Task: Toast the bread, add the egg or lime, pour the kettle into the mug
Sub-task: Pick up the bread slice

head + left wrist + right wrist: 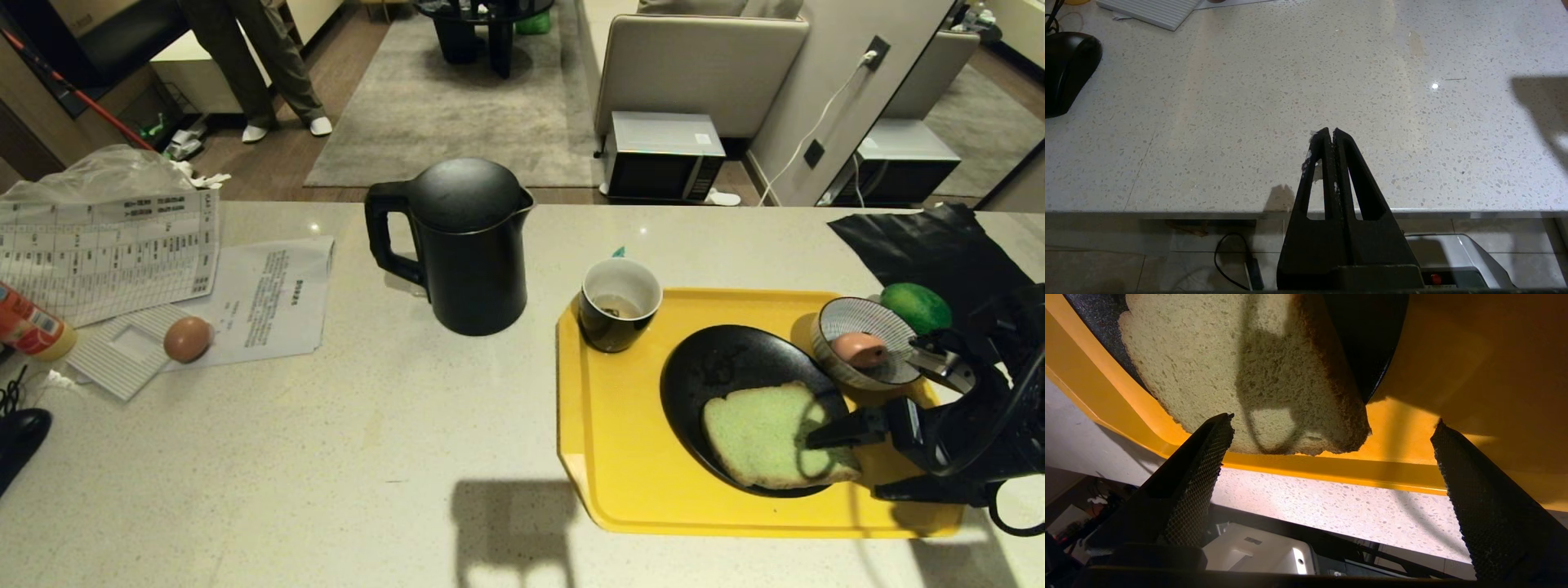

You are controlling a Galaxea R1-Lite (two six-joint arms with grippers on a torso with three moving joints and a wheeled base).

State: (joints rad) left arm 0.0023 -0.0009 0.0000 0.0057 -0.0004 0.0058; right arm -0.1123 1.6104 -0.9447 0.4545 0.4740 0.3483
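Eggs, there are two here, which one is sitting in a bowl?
The pinkish egg in the striped bowl on the yellow tray. The brown egg lies loose on papers left of the kettle.

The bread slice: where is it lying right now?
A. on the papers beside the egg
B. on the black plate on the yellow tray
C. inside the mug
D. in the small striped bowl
B: the bread lies flat on the black plate, which sits on the yellow tray; the right tool, open, is at the slice's edge without holding it.
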